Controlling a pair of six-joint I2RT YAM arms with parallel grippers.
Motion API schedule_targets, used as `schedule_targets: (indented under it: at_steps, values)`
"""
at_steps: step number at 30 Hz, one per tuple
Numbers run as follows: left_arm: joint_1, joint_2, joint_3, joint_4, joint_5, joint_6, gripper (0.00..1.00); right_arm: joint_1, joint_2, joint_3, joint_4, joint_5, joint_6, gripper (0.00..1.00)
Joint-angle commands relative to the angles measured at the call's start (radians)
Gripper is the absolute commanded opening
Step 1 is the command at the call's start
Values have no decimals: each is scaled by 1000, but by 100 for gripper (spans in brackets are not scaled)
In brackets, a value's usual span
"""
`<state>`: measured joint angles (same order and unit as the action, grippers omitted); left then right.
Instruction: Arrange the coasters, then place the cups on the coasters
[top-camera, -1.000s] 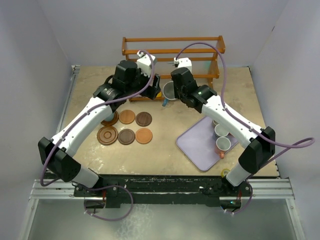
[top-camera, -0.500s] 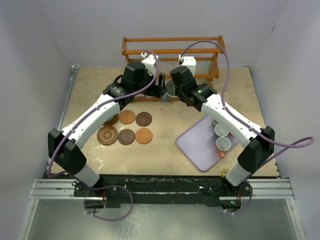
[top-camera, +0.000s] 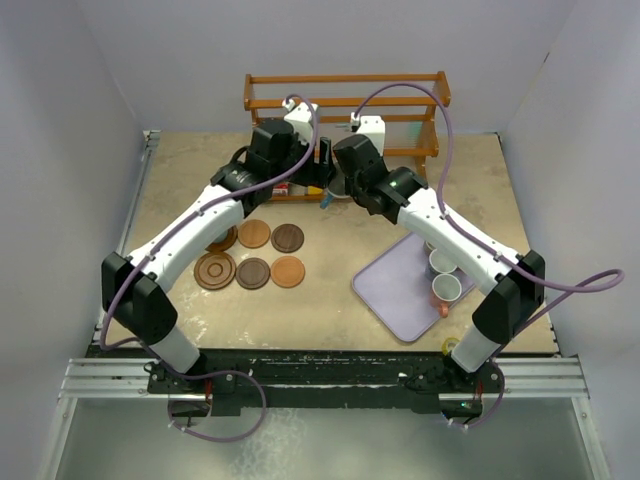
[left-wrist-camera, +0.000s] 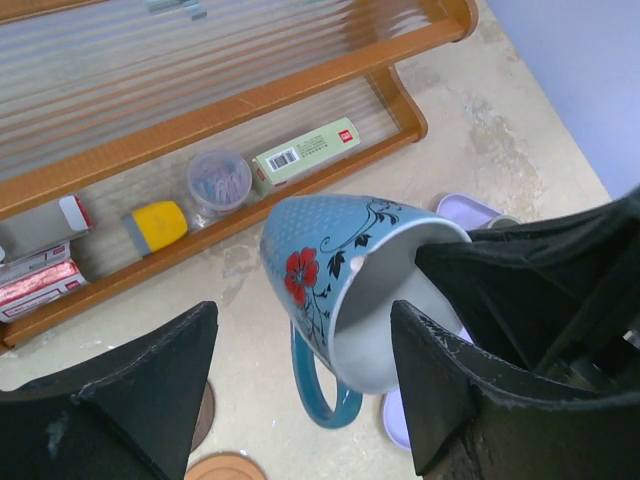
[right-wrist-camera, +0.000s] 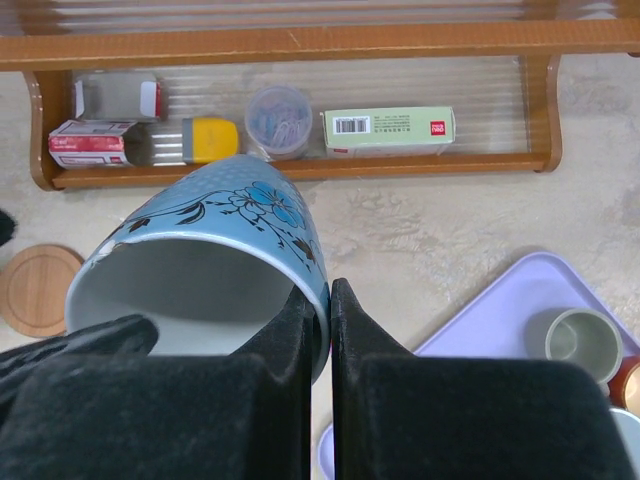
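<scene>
Blue flowered mug (left-wrist-camera: 340, 290) hangs tilted above the desk (top-camera: 470, 190) near the rack (top-camera: 400, 78), rim clenched in my right pincer (right-wrist-camera: 320, 320). My left pincer (left-wrist-camera: 300, 345) gapes around it; I'd grip the body squarely before the right releases, then head for the coasters (top-camera: 252, 272).

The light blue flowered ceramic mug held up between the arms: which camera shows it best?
The left wrist view: the light blue flowered ceramic mug shows its side, handle and pale inside. The right wrist view shows its upper wall and rim, pinched by the right pincer. In the top view the arms hide most of it.
</scene>
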<state>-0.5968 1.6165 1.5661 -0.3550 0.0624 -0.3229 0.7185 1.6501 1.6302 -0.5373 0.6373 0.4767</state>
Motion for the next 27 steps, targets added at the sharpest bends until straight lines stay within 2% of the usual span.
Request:
schedule_targets:
  at_steps: [1,11,22,27]
  values:
    - [-8,29,63,52,-22,-46,65,10,-15,80,43,36,49,0]
    - [-10,71,75,24,-55,-65,48,23,-13,99,29,21,59,0]
    - [-12,100,100,24,-13,-64,17,49,-26,94,47,-86,43,0]
    - [-12,92,105,28,-9,-42,3,48,-30,82,63,-197,36,0]
